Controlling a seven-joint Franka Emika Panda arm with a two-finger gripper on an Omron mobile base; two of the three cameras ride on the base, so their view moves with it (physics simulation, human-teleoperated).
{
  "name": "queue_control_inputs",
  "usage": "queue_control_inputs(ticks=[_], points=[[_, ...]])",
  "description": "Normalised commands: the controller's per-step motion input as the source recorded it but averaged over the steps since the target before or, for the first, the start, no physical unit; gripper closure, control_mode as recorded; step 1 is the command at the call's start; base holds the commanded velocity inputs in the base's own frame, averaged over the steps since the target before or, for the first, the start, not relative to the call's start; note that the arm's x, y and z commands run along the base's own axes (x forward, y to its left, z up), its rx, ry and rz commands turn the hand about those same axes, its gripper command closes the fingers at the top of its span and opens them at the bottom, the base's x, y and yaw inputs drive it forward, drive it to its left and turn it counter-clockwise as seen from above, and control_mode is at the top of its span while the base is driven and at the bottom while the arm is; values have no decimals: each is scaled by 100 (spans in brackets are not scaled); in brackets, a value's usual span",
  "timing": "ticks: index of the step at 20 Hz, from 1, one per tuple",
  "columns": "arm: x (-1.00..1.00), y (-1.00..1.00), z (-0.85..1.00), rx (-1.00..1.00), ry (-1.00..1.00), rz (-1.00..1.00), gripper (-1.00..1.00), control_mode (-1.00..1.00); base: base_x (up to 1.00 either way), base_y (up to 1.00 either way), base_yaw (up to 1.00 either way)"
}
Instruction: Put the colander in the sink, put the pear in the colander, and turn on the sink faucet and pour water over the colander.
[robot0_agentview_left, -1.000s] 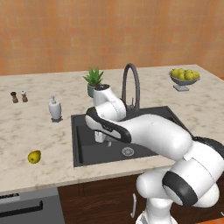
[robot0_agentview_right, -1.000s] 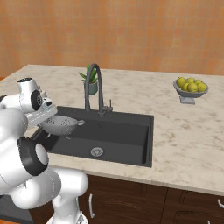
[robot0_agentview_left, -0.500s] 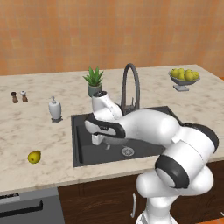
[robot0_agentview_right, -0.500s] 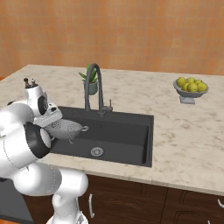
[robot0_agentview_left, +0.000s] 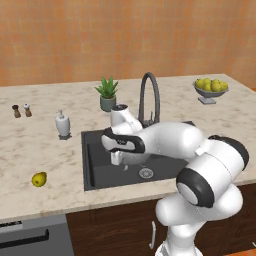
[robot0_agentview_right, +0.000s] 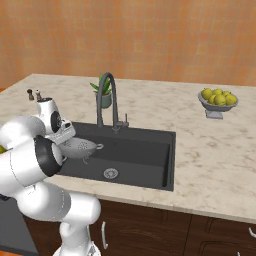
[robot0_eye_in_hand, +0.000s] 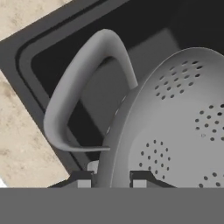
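The pale perforated colander (robot0_agentview_right: 79, 148) hangs low inside the left part of the dark sink (robot0_agentview_right: 145, 150). My gripper (robot0_eye_in_hand: 111, 179) is shut on its rim, just beside one looped side handle (robot0_eye_in_hand: 74, 100). Seen from the left base, my gripper (robot0_agentview_left: 116, 156) sits over the sink's (robot0_agentview_left: 95, 172) left half, with the colander (robot0_agentview_left: 136, 160) partly behind my arm. The yellow pear (robot0_agentview_left: 39, 179) lies on the counter left of the sink. The gooseneck faucet (robot0_agentview_left: 150, 95) stands behind the basin, and no water runs from it.
A white soap dispenser (robot0_agentview_left: 62, 124) and a potted plant (robot0_agentview_left: 107, 94) stand behind the sink's left corner. Two small shakers (robot0_agentview_left: 22, 110) sit far left. A footed bowl of yellow-green fruit (robot0_agentview_left: 210, 89) is at the back right. The round drain (robot0_agentview_right: 110, 173) lies mid-basin.
My arm has folded lower and carried the colander a little further down into the sink's left part. The grip stays shut. Pear and faucet are unmoved.
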Motion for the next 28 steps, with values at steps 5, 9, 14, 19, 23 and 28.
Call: queue_control_inputs(ticks=[5,9,14,19,23,28], points=[[-4,-13,-28,6,1,8,100,-100,0,0,0],[-3,-6,-25,1,0,1,100,-100,0,0,0],[6,0,-21,0,1,-3,100,-100,0,0,0],[17,0,-15,0,14,-9,100,-100,0,0,0],[1,1,-19,0,13,-5,100,-100,0,0,0],[15,5,-28,-1,-1,-7,100,-100,0,0,0]])
